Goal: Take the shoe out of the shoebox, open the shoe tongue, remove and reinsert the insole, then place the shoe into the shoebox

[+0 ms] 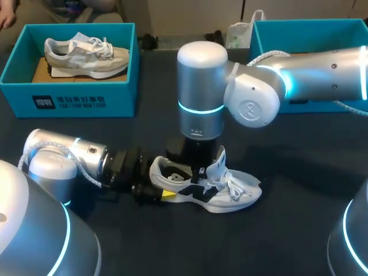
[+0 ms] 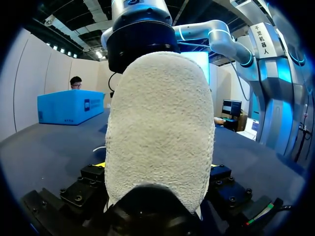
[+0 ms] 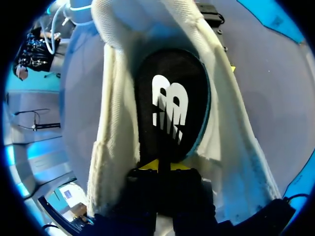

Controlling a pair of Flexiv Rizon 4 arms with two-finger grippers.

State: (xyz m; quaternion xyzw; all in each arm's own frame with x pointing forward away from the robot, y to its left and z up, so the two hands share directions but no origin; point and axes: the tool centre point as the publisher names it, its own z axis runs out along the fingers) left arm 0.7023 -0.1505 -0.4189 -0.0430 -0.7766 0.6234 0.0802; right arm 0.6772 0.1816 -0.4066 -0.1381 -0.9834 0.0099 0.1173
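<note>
On the desk (image 1: 299, 218), near its front middle, the white shoe (image 1: 230, 187) lies on its sole, heel toward the left arm and toe toward the right. The left claw (image 1: 163, 192) comes in low and level and clasps the heel from both sides, the padded heel back filling the space between its fingers. The right arm reaches past the middle and stands upright over the shoe's mouth, with the tongue (image 1: 218, 163) raised just beside it. The right claw (image 3: 158, 166) is inside the opening, its yellow tips pinched together on the near end of the black insole (image 3: 170, 108). At the desk's far side are two teal boxes, the left (image 1: 69, 98) holding another shoe (image 1: 86, 52), the right (image 1: 276, 34) well apart.
</note>
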